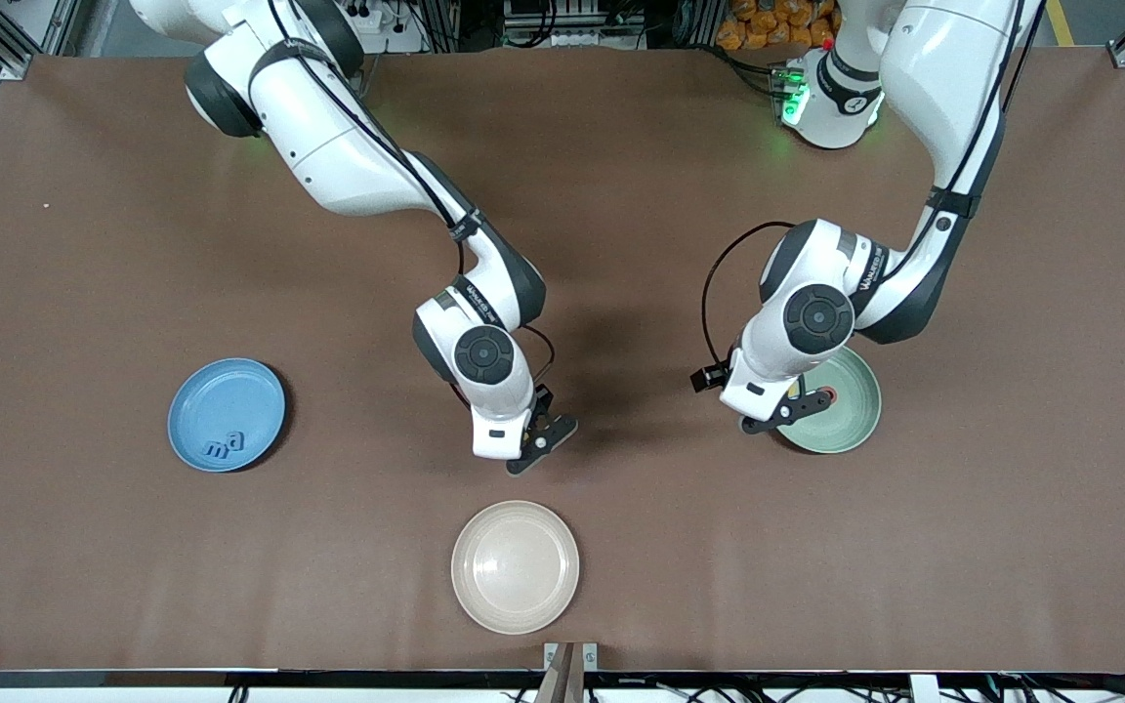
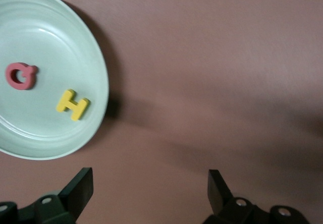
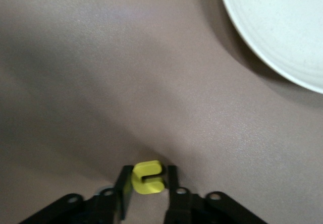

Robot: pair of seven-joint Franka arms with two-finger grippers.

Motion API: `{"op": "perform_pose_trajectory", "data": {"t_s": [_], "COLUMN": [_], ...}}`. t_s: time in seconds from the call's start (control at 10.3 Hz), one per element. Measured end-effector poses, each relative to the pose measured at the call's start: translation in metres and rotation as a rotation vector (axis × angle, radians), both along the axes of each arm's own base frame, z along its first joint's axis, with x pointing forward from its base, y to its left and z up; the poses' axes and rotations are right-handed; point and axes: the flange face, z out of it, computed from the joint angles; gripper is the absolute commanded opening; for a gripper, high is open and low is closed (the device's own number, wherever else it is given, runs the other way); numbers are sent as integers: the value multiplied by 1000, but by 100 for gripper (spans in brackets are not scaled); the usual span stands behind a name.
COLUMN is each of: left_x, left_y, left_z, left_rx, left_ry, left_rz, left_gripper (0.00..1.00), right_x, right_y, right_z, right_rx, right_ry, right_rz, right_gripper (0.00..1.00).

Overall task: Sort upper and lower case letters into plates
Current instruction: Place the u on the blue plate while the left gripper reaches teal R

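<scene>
Right wrist view: fingers (image 3: 174, 191) pinching yellow letter (image 3: 148, 177)

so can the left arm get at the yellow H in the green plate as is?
Probably yes. The left gripper hangs open over the table beside the green plate, and the yellow H lies flat in it, apart from the red letter, with nothing covering it.

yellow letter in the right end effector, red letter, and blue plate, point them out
small yellow toy letter (image 3: 147, 177): right wrist view, on its middle, between the fingers.
small red toy letter (image 2: 21, 75): left wrist view, on its ring.
round matte blue plate (image 1: 221, 400): front view, bare floor.
</scene>
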Motion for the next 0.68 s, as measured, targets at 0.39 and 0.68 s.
{"op": "perform_pose_trajectory", "data": {"t_s": [0.39, 0.68], "left_x": [23, 17], "left_y": [23, 9], "left_z": [20, 15], "left_rx": [-14, -12], "left_ry": [-37, -22], "left_rz": [43, 14], "left_gripper": [100, 100], "right_x": [6, 32], "right_y": [-1, -52], "right_z": [11, 75], "right_rx": [10, -56], "right_ry": [-16, -5], "right_rz": [1, -115], "right_gripper": [0, 0]}}
